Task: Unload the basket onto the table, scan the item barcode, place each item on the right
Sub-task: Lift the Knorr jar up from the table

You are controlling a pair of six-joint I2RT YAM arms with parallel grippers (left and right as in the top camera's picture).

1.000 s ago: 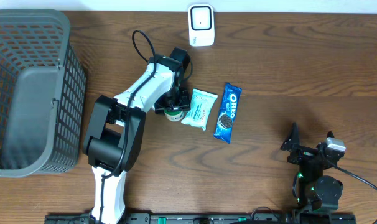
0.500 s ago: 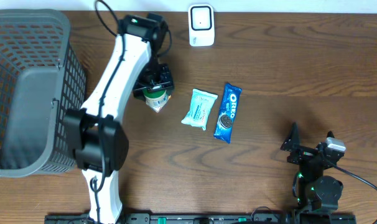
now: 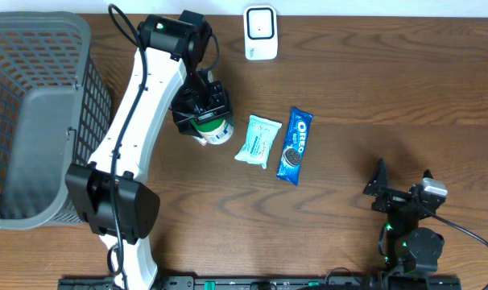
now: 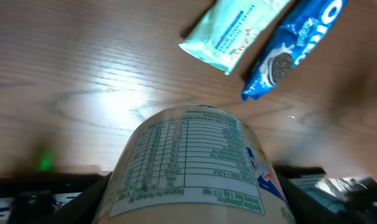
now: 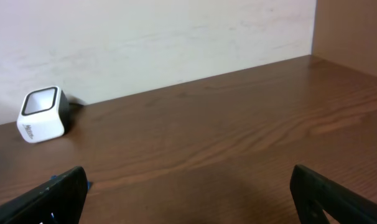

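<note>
A: How far along is the scan judged to be?

B: The pick-up is judged done. The small tub (image 3: 212, 130) is pinched between the jaws of the left gripper (image 3: 199, 114). In the left wrist view its printed label is turned toward the camera. The tub is held over the table (image 3: 349, 80), just left of the other 2 items. It is nearer the robot than the scanner (image 3: 260, 32) and well apart from it.

A: What is left to be done?

B: The presentation itself. No barcode can be made out on the tub, and only a nutrition panel is seen. So it is judged that the tub is yet to be carried to the scanner's window and turned until the code faces it. The tub is lifted clear of the wood.

A: What is noted of the right gripper (image 3: 401, 197)?

B: It is parked at the near right of the table. Its fingers are spread wide and nothing is held between them.

A: How many of each thing are counted?

B: 1 scanner, 1 grey basket (image 3: 10, 48) at the far left, and 3 items. These are 1 tub, 1 mint-green packet (image 3: 258, 141) and 1 blue Oreo pack (image 3: 295, 145). The packet and the pack are laid just beside each other, and contact between them cannot be told. 2 arms are seen.
</note>
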